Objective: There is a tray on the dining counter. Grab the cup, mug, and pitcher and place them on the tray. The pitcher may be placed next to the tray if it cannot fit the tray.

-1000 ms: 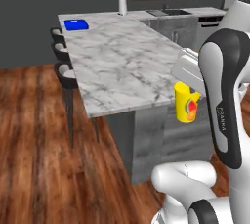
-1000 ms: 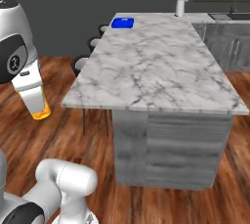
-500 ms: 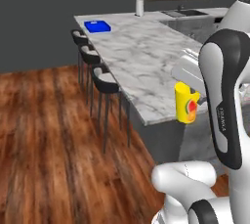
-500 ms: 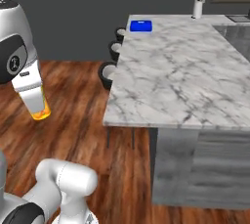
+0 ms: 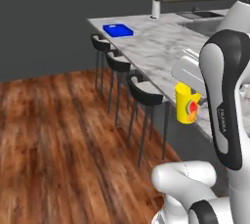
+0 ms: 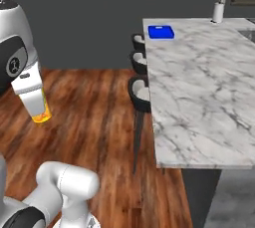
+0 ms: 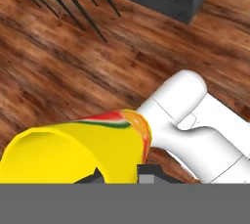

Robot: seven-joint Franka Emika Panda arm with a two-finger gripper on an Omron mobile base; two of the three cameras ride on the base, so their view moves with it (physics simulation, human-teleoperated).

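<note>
My gripper [image 7: 118,174] is shut on the yellow cup [image 7: 80,148], which has a red-orange mark on its side. The cup [image 5: 187,104] hangs in the air beside my arm, off the near end of the dining counter [image 5: 155,48]. From the other side the cup [image 6: 40,114] pokes out under the gripper [image 6: 37,106], above the wooden floor. The blue tray [image 5: 117,30] lies flat at the counter's far end, near the stool-side edge, and the tray [image 6: 161,32] holds nothing. The mug and the pitcher are out of view.
Three dark stools [image 5: 142,96] line the counter's left edge over the wooden floor [image 5: 58,135]. A white paper towel roll stands at the far end of the counter, beyond the tray. A sink [image 5: 200,15] sits on the back counter. A dark wall closes the room behind.
The whole picture has shifted as the base moved: the counter now lies further right and the stools along it show. The cup has stayed in the shut gripper.
</note>
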